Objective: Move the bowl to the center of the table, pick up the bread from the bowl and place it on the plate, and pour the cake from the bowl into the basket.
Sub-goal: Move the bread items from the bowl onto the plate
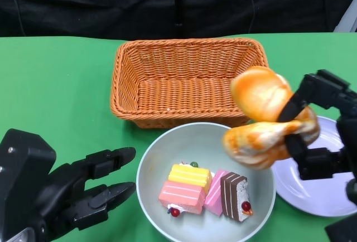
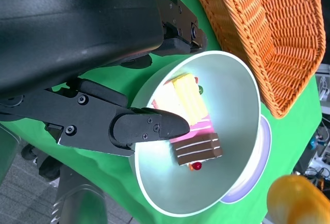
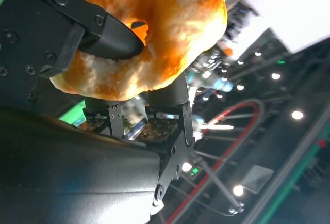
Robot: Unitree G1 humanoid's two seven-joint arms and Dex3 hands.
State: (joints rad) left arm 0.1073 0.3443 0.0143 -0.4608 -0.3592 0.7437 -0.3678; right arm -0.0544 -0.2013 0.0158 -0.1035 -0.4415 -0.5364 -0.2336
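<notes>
Head view: glossy twisted bread in right robot hand above smooth round bowl.

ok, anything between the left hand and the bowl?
Nothing in the head view: only bare green table separates the left hand, its fingers spread, from the bowl rim.

No text, label, brand, number or sign can be read in any of the three views. The bowl, the basket, the plate and the green desk bear no print (the cake slices show only coloured stripes). The lit shapes behind the bread in the right wrist view are too blurred to read.
</notes>
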